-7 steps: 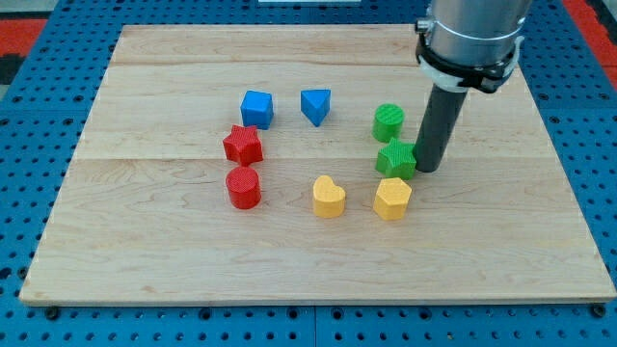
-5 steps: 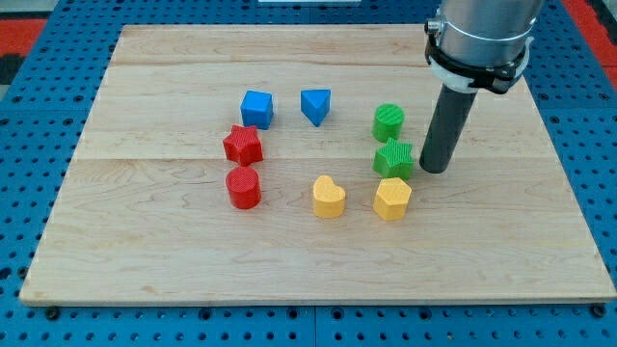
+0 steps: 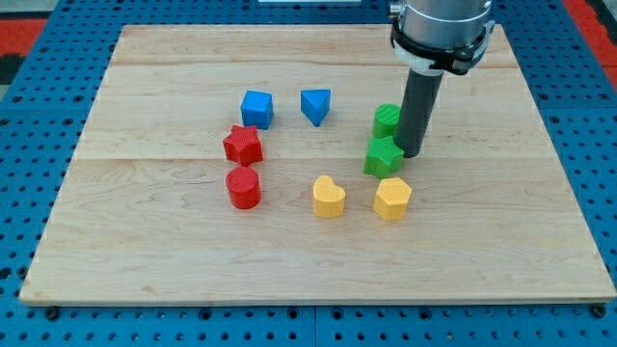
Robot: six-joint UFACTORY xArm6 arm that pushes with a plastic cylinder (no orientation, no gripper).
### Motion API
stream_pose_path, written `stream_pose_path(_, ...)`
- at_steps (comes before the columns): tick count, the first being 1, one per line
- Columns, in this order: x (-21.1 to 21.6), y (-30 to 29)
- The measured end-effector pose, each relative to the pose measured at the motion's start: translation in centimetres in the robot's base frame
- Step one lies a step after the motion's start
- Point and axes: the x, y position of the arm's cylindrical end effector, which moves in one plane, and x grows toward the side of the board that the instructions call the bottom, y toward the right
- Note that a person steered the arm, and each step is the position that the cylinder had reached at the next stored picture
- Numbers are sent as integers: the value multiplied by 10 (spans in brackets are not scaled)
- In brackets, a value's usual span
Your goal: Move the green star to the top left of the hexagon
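Observation:
The green star (image 3: 383,156) lies on the wooden board, just above and slightly left of the yellow hexagon (image 3: 391,199). My tip (image 3: 411,154) stands right against the star's right side, above the hexagon. The rod partly hides the green cylinder (image 3: 387,120), which sits just above the star.
A yellow heart (image 3: 328,197) lies left of the hexagon. A red cylinder (image 3: 243,187) and red star (image 3: 243,146) sit further left. A blue cube (image 3: 256,109) and blue triangle (image 3: 315,104) lie toward the view's top. The board's right edge (image 3: 564,173) is to the right.
My tip has moved left and slightly up, from the star's right side. The green star has slid a little to the left and up.

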Motion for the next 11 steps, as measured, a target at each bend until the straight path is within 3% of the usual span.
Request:
stream_pose_path(4,-36,1)
stream_pose_path(6,-15,78)
stream_pose_path(11,-12,98)
